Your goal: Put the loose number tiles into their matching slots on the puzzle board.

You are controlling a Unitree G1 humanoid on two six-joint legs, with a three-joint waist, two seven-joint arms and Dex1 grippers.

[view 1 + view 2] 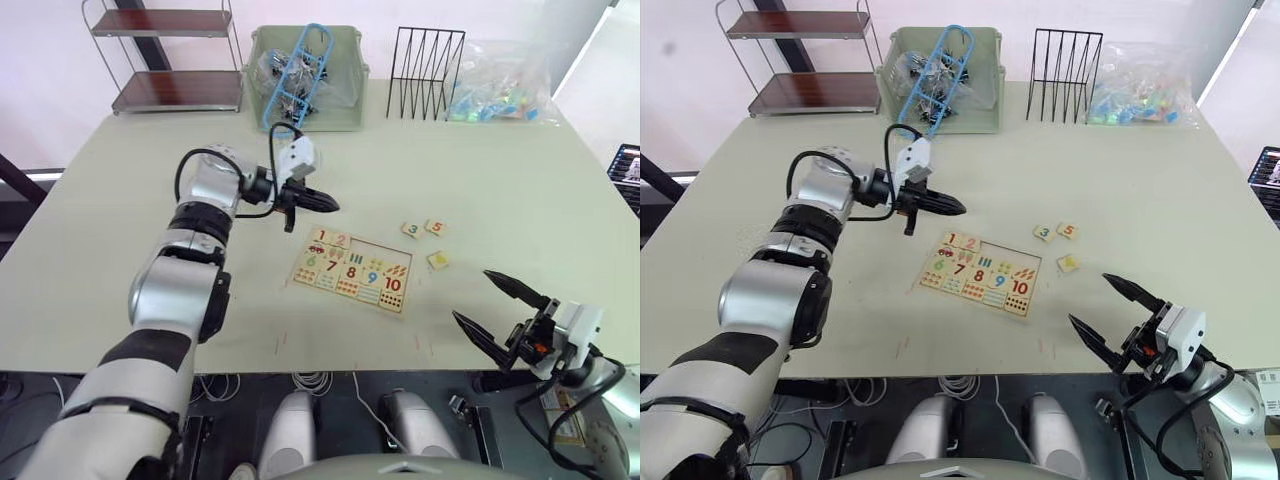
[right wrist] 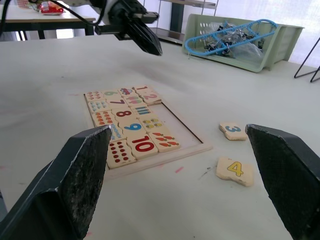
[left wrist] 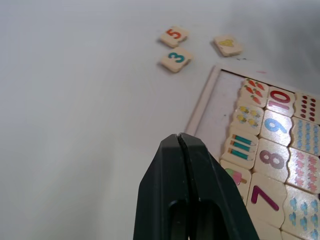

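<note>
The left gripper (image 1: 322, 205) hangs above the far left corner of the puzzle board (image 1: 352, 271), its jaws clenched together on nothing. The board lies flat near the middle of the table (image 1: 120, 200), closer to the front edge than the back. Tiles 1 and 2 sit in its top row, and 3 slots (image 3: 216, 107) beside them are bare wood.

Just off the board's far right corner lie the 3 loose tiles: the 3 tile (image 1: 411, 230), the 5 tile (image 1: 434, 227) beside it, and the 4 tile (image 1: 438, 260) nearest the board. They look like thin, stiff, light wood with smooth faces, likely to skid if nudged sideways. Pinching across 2 opposite edges seems safest.

The right gripper (image 1: 502, 308) hovers at the table's front right corner, jaws released wide, well apart from the tiles.
</note>
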